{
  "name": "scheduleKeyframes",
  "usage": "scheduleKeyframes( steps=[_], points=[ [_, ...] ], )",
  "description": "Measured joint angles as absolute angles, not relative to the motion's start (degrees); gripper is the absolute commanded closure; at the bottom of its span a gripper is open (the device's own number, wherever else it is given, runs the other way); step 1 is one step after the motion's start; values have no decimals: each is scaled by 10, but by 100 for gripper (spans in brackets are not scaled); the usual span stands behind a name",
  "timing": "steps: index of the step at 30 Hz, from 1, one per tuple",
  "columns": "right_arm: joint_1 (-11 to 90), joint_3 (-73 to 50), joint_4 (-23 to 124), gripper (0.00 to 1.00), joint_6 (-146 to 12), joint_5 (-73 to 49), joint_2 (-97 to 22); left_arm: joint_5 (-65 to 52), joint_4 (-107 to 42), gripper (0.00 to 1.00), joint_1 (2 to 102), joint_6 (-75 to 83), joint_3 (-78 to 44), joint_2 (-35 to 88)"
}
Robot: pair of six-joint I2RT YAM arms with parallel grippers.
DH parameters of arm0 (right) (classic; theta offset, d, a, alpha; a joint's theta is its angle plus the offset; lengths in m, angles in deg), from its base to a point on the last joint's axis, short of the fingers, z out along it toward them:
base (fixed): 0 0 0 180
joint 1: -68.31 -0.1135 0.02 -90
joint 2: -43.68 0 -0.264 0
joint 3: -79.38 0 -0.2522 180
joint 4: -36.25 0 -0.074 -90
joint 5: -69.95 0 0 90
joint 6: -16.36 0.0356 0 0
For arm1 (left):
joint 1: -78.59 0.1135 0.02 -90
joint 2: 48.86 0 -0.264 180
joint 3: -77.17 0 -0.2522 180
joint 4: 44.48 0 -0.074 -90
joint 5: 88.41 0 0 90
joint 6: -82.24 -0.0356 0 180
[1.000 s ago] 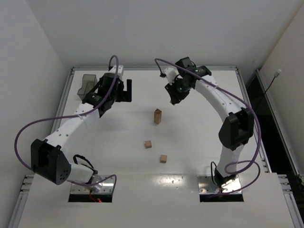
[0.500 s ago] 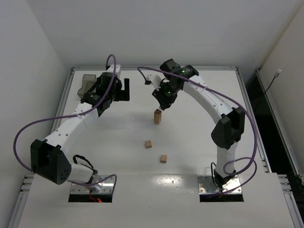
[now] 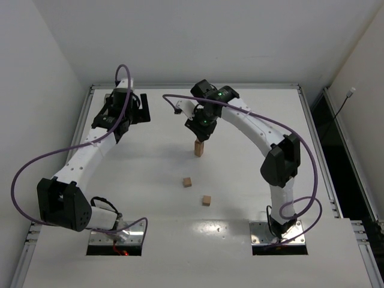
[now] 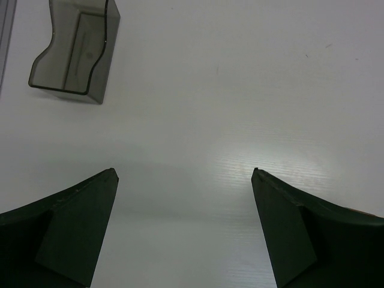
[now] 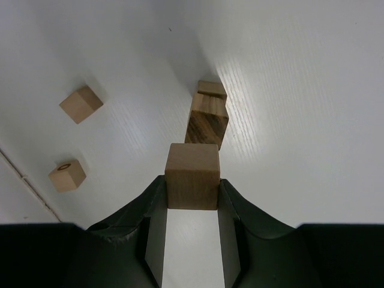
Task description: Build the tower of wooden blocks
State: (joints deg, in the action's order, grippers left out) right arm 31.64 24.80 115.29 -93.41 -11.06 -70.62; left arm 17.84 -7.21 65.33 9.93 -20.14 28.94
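Note:
A two-cube tower (image 3: 199, 148) of wood blocks stands mid-table. In the right wrist view its top cube (image 5: 207, 122) is darker-grained than the lower one (image 5: 212, 89). My right gripper (image 3: 198, 136) hovers just above the tower. It is shut on a third wood block (image 5: 192, 176), pinched at the fingertips of the right gripper (image 5: 192, 187). Two loose wood blocks (image 3: 188, 182) (image 3: 206, 200) lie nearer the arm bases, and show again as a plain cube (image 5: 81, 103) and one with a ring mark (image 5: 67, 174). At the far left my left gripper (image 3: 135, 114) (image 4: 184, 175) is open and holds nothing.
A dark grey translucent bin (image 4: 75, 51) stands on the table just ahead of the left gripper, near the table's left edge. White walls enclose the table at the back and on both sides.
The right arm has swung left with its block, from right of the tower to directly above it. The left arm has moved left and back, over the bin.

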Motion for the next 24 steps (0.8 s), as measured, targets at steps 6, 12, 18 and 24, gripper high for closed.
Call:
scheduleKeyframes(
  steps=[6,12,18,24],
  points=[
    [317,255,1156,100,-937,-113,-732,168,-72,9,664,107,-201,289],
    [317,263,1159,100,-939,-115,-736,159,-72,9,665,108,-201,289],
    [317,271,1161,99,-941,-115,-743,154,-72,9,665,108,-201,289],
    [317,274,1161,99,-941,-116,-749,149,-72,9,665,108,-201,289]
  ],
)
